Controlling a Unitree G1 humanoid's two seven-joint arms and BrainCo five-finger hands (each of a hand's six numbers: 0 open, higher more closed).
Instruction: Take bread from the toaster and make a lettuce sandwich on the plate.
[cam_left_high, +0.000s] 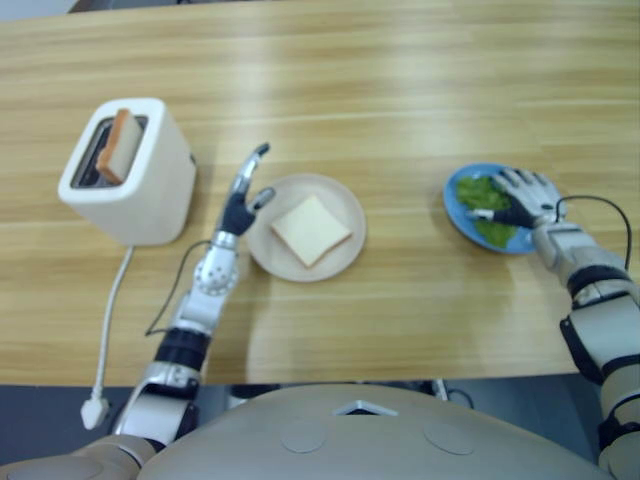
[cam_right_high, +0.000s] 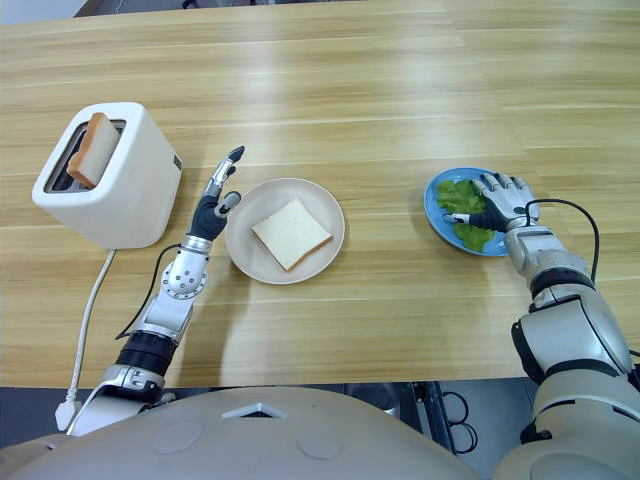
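Left hand (cam_right_high: 213, 207) upright beside plate (cam_right_high: 270, 195), fingers (cam_right_high: 232, 157) straight, right hand (cam_right_high: 503, 206) over lettuce (cam_right_high: 455, 198), fingers (cam_right_high: 492, 183) spread

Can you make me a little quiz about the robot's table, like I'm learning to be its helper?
1. True or false: a bread slice stands in the toaster.
2. How many slices lie on the beige plate?
3. The right robot hand is over: A) the lettuce, B) the toaster, C) the beige plate.
Key: 1. True. 2. One, the plate slice. 3. A.
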